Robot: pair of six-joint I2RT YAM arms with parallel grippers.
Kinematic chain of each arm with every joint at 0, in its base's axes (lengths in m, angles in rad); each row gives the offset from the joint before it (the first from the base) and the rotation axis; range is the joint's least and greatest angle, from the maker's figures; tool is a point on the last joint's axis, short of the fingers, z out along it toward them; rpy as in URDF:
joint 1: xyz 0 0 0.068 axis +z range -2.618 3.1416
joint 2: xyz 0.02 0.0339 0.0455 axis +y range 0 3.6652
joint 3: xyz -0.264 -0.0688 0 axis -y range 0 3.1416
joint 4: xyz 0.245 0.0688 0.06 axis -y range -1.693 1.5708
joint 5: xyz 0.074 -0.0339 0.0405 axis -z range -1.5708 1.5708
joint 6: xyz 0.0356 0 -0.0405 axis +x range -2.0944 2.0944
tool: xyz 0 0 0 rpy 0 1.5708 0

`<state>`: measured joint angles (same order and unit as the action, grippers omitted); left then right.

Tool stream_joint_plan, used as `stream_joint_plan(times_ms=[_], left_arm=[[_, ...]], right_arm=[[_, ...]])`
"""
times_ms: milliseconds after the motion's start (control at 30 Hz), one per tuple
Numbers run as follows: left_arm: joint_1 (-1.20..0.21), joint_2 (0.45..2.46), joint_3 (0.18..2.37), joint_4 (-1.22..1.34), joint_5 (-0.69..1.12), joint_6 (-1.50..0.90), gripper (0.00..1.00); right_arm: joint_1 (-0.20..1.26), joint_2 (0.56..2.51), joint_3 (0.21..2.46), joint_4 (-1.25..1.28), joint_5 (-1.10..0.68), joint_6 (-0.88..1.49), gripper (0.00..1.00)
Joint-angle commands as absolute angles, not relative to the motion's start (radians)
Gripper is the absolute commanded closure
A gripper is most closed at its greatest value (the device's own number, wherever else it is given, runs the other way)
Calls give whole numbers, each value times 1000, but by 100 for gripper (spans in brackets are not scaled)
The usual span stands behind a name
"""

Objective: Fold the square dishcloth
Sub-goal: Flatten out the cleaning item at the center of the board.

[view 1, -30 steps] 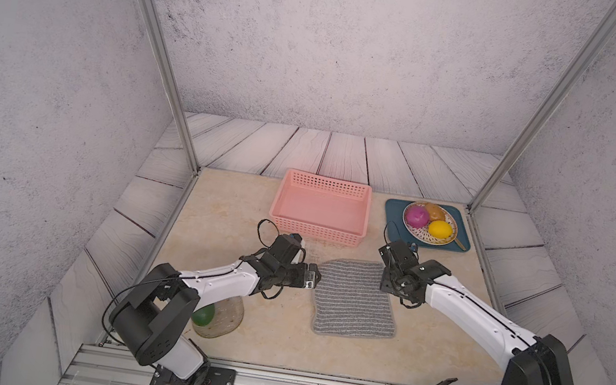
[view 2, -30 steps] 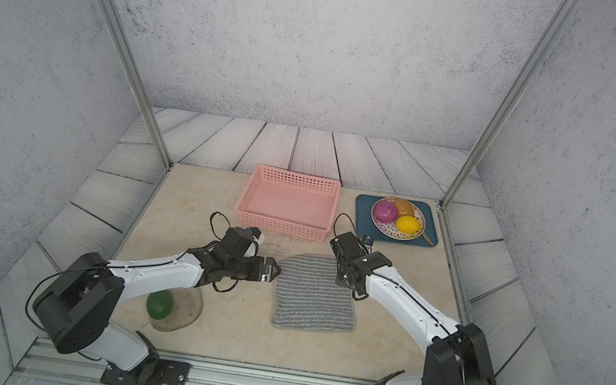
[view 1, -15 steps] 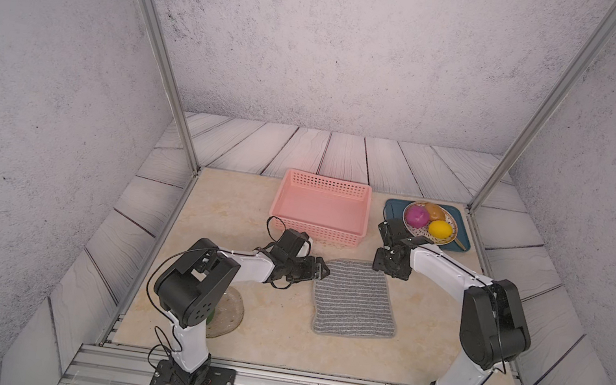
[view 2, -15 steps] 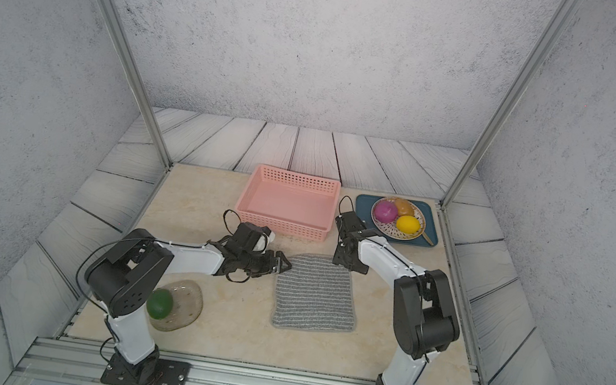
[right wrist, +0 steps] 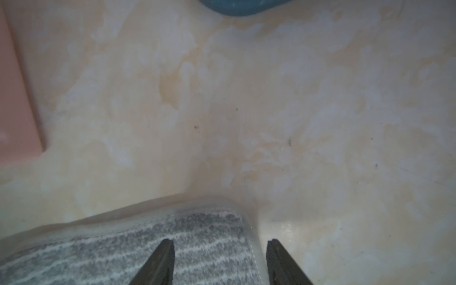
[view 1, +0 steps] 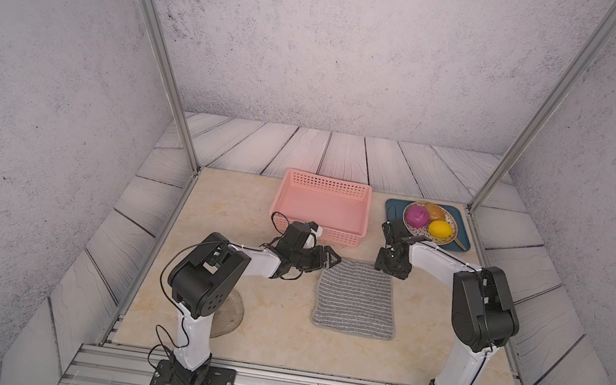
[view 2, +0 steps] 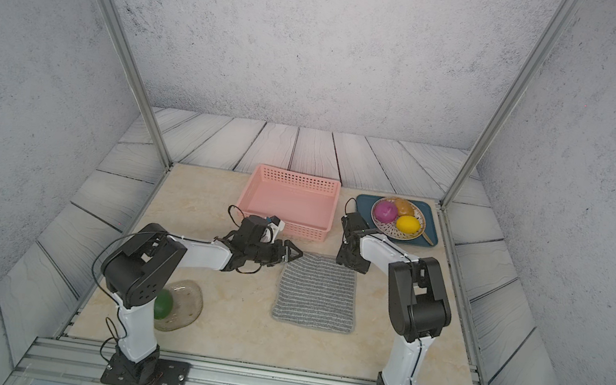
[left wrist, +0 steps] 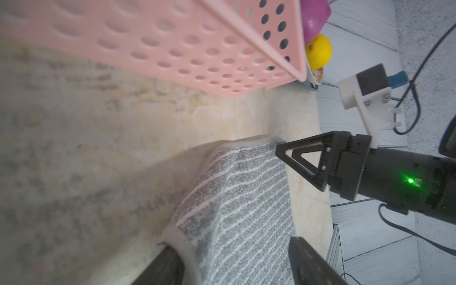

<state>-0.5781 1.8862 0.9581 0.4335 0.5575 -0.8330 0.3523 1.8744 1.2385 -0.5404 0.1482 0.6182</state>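
Flat on the beige table (view 1: pixel 238 208), the grey-and-white striped square dishcloth (view 1: pixel 354 300) is straddled at its far corners by the part-open left claw (view 1: pixel 330 260) and right claw (view 1: pixel 387 271), so pinching both seems called for next.

The left arm (view 1: pixel 254 262) rises from its base to a high, folded elbow. From there its white forearm runs forward and inward, almost level, so the left tool (view 1: pixel 330 260) lies low and points sideways toward the other arm. In the left wrist view its two dark fingers (left wrist: pixel 170 266) stand well apart.

The right arm (view 1: pixel 436 262) stands upright to a high elbow, then stretches its white forearm forward and inward. Its wrist is bent down, so the right tool (view 1: pixel 389 271) points steeply downward. In the right wrist view that tool's fingers (right wrist: pixel 161 261) are parted too, with a clear gap between them. The two tools face each other without touching.
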Motion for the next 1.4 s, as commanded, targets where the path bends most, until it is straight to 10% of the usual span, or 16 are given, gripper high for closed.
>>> stream_joint_plan(times_ms=[0,567,900,1367], left_arm=[[-582,1900,994,543,597,-834,30],[-610,1874,1036,201,271,-522,33],[-612,1931,989,124,203,-551,78],[-700,1837,753,82,190,-603,93]], right_arm=[[349,1876,1222,-534,133,628,43],[337,1834,1195,-562,121,626,49],[339,1786,1151,-595,67,637,49],[343,1689,1023,-588,-13,619,50]])
